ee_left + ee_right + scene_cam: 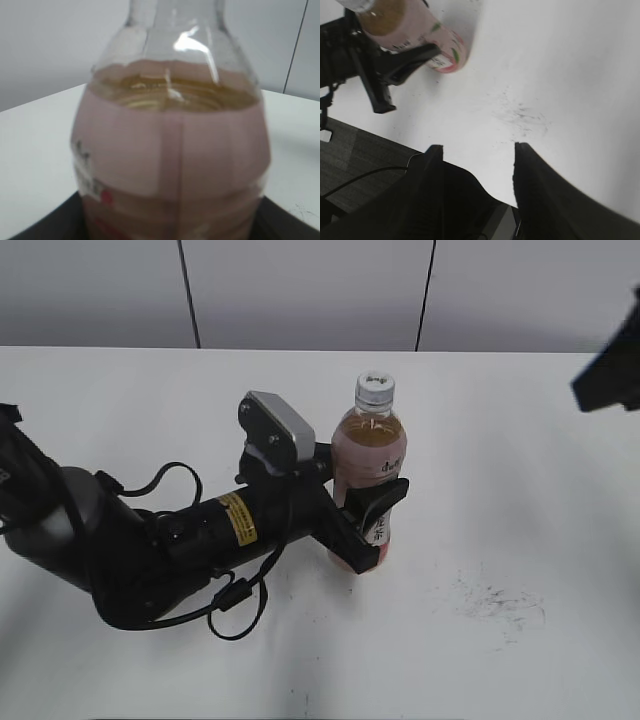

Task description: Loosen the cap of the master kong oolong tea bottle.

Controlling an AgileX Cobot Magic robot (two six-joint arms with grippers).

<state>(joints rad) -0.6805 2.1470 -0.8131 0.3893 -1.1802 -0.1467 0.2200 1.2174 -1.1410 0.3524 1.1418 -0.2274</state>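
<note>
Left hand is clamped on the master kong oolong tea bottle, fingers pressed against the lower labelled part of the body from both sides. One dark finger is seen across the front of the label in the exterior view; the same grip is seen from above in the right wrist view. In the left wrist view the frame is filled by the bottle: pink label, amber tea line just above it, clear shoulder on top.

The bottle is held upright on the white table, base on the surface, roughly mid-table. The cap is seated on the neck, silver-grey and ribbed, with nothing touching it.

Right hand is spread, two dark fingers apart with bare table visible between them. Nothing is held. It is kept well apart from the bottle, high and off to the right; only a dark blurred part of it is caught at the upper right edge of the exterior view.

A patch of dark scuff marks is noted on the table to the right of the bottle, also seen in the right wrist view.
</note>
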